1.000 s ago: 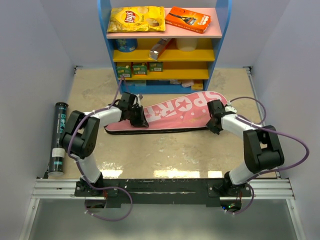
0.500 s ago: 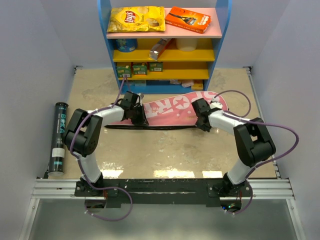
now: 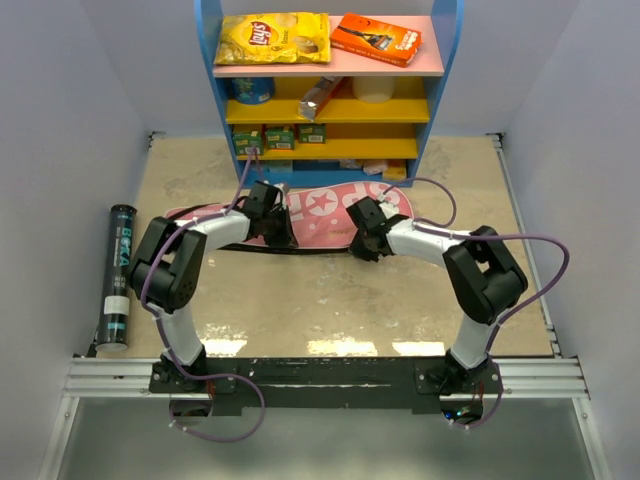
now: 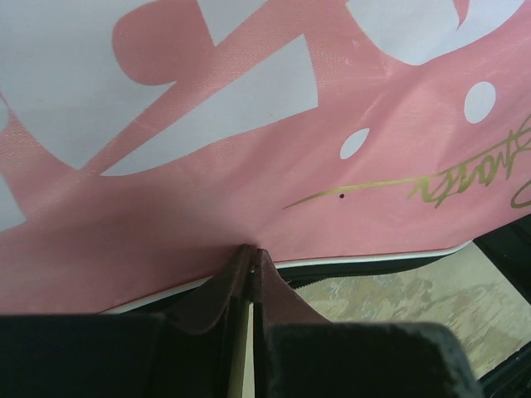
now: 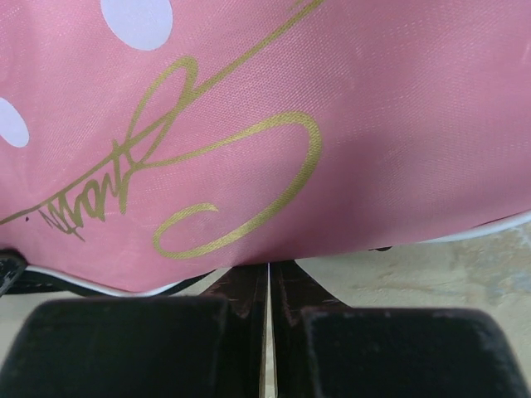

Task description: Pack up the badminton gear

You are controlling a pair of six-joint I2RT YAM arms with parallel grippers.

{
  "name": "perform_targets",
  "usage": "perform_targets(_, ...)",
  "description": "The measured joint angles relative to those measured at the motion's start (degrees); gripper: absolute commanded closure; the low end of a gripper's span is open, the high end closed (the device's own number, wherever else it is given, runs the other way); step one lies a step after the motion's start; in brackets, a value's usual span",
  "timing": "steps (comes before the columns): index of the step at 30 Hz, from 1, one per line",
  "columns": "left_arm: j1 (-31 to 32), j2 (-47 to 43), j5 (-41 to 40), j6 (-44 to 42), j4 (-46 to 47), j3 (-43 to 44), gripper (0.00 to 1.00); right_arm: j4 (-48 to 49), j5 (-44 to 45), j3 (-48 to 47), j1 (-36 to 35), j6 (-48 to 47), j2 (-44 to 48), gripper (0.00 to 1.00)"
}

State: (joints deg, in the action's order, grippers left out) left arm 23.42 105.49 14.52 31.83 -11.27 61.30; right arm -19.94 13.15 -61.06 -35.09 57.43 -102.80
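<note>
Table (image 3: 300, 310): carries everything; the shelf stands at its far edge.
Shelf (image 3: 205, 60): blue, the landmark for all places below.
Bag (image 3: 320, 222): pink, flat on the table just in front of the shelf's foot. Its long axis runs left-right along the shelf, and the narrow end reaches past the shelf's left side. Contents cannot be told.
Tube (image 3: 117, 275): black, well left of the shelf and nearer the arms. Its long axis runs near-far, crosswise to the bag.
Left end effector (image 4: 251, 265): closed tight, a fold of the bag's near hem pinched between the fingers, in front of the shelf's left half.
Right end effector (image 5: 268, 272): closed at the same hem toward the wide end, in front of the shelf's right half; it looks pinched.
Next: the tube likely goes into the bag. The left arm is nearer, and the tube needs turning to match the bag's axis.
</note>
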Motion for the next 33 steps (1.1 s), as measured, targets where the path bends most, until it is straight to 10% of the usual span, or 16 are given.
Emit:
perform_targets(13,0.28,0.04,0.07,0.0,-0.13,0.0,0.91,2.97,-5.46,0.31,-1.11,0.61,-0.55,1.0)
perform_targets(20,0.28,0.04,0.46,0.0,-0.17,0.0,0.91,4.92,-7.5,0.33,-2.27,0.66,-0.85,0.76)
perform_targets(33,0.74,0.17,2.64,-0.02,-0.59,0.0,0.91,0.13,-6.45,2.51,-3.13,0.0,4.04,0.73)
